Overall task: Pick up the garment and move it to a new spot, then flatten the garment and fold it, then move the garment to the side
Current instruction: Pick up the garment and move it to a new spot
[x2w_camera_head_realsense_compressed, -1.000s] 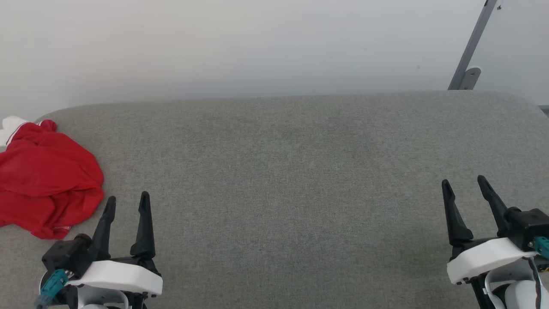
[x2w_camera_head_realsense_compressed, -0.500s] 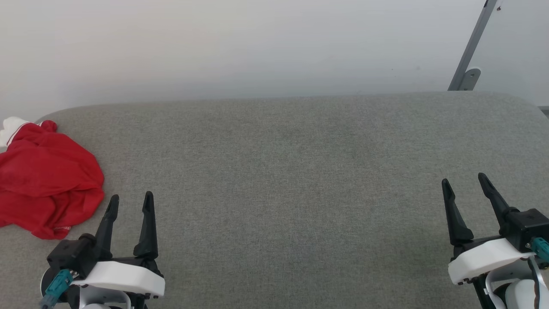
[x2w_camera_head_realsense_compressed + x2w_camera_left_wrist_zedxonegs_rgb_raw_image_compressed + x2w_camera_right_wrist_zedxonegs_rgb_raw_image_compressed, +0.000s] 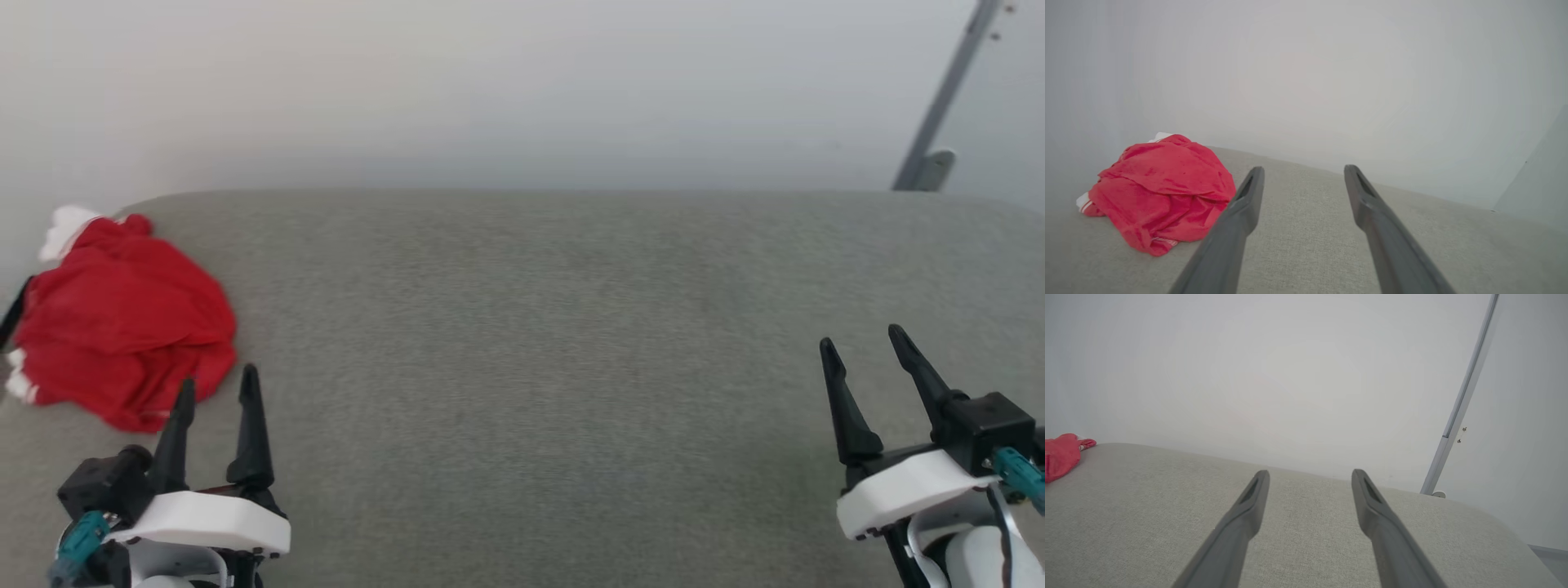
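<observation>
Garment [image 3: 122, 318] lies crumpled in a heap on the grey pad [image 3: 531, 367], at 9 o'clock in the head view, close to the pad's left edge. Mostly red, with white bits at the heap's 11 o'clock end and at its 8 o'clock edge.

Left gripper [image 3: 216, 377] is at 7 o'clock in the head view, fingers parted, nothing between them, tips pointing to 12. Garment sits at about 11 o'clock from it, near the tips. Whether the outer fingertip touches the cloth can't be told. In the left wrist view the heap is at 9 o'clock, beside the left finger.

Right gripper [image 3: 861, 336] is at 4 o'clock, fingers also spread and empty, well apart from the garment. In the right wrist view the red cloth pokes in at 9 o'clock.

Pale wall [image 3: 490, 82] behind the pad, grey bar [image 3: 939, 106] at 2 o'clock.
</observation>
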